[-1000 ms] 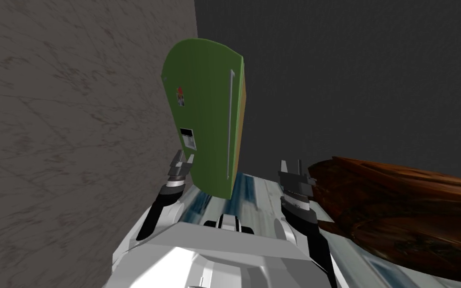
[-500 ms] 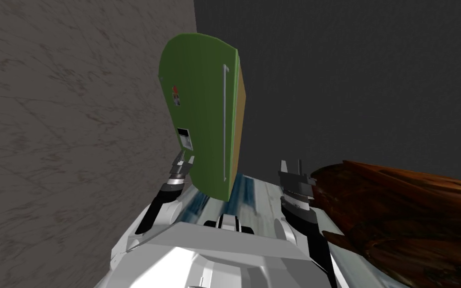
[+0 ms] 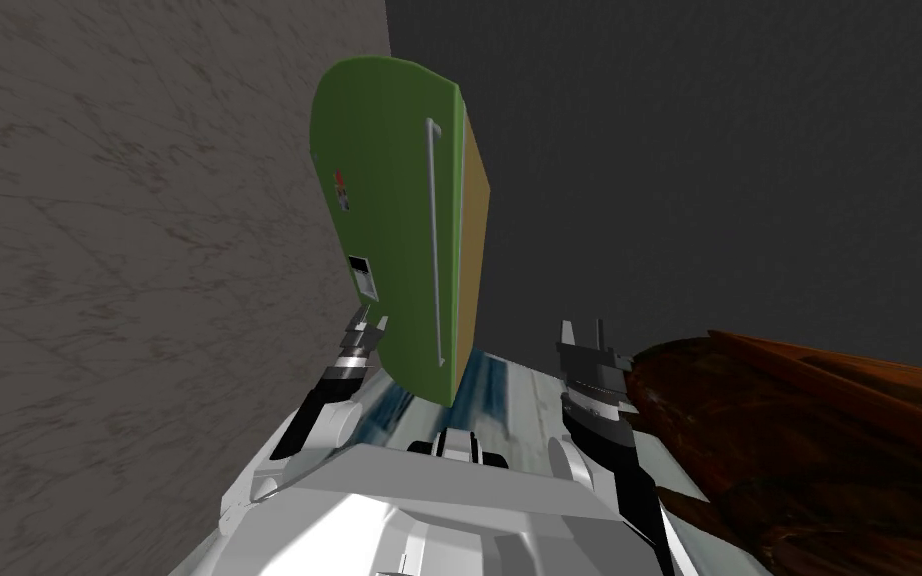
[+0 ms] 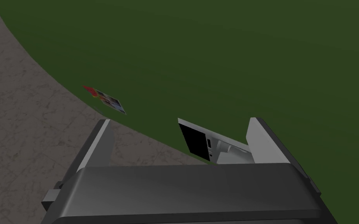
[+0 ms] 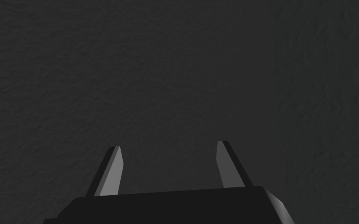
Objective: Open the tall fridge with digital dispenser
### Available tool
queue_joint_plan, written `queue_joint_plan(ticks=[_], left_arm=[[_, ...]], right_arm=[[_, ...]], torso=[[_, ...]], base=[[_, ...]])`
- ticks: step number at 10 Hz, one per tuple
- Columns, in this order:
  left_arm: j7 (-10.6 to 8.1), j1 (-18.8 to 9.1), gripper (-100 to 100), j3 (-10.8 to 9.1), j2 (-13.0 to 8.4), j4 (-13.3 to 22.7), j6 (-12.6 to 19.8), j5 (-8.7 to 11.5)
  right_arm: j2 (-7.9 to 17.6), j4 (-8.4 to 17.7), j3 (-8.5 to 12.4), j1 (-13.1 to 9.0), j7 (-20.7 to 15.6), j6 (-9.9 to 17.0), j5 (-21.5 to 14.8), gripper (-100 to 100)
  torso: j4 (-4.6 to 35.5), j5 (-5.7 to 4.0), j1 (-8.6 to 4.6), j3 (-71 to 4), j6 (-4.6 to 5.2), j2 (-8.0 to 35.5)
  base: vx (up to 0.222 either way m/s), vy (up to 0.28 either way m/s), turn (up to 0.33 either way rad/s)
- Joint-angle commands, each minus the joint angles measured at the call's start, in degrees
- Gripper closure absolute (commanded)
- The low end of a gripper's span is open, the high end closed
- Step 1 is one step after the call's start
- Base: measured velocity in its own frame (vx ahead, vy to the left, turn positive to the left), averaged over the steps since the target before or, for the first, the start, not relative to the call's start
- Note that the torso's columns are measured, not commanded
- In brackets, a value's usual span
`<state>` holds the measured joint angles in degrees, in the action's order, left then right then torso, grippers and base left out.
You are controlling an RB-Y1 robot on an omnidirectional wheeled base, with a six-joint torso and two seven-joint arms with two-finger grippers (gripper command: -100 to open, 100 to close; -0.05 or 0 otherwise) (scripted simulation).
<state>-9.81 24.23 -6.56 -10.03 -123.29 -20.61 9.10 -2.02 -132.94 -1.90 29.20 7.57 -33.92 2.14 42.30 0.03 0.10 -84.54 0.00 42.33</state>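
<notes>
I have turned: the upright green fridge (image 3: 394, 200) shows more side, handle (image 3: 434, 250) running lengthwise. Left end effector (image 3: 369, 322), right end effector (image 3: 581, 333): fingers apart.

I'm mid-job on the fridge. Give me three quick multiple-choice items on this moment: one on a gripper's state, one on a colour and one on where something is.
1. The right gripper is:
A) open and empty
B) shut and empty
C) shut on something

2. The fridge door is:
A) white
B) green
C) blue

3. The dispenser panel lies:
A) just ahead of the left gripper
B) just ahead of the right gripper
C) behind both grippers

Answers:
1 A: its fingers stand apart with nothing between them.
2 B: the door is green in both the head view and the left wrist view.
3 A: the left wrist view shows the panel between that gripper's fingers.
</notes>
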Motion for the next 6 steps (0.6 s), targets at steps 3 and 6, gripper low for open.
queue_joint_plan(ticks=[3, 6], left_arm=[[-0.95, -0.79, -100, -1.31, 0.36, 0.95, 5.61, 3.36], [-1.73, -1.31, -100, -2.32, 1.08, 2.07, 9.71, 6.12]], right_arm=[[0.0, 0.0, 0.0, 0.0, 0.0, 0.0, 0.0, 0], [-0.01, 0.0, -0.01, 0.0, 0.0, 0.0, 0.0, 0]], torso=[[-0.02, -0.03, -0.1, -0.04, 0.0, -0.05], [-0.03, -0.09, -0.3, -0.07, 0.01, -0.11]], base=[[0.057, -0.12, 0.074], [0.071, -0.175, 0.107]])
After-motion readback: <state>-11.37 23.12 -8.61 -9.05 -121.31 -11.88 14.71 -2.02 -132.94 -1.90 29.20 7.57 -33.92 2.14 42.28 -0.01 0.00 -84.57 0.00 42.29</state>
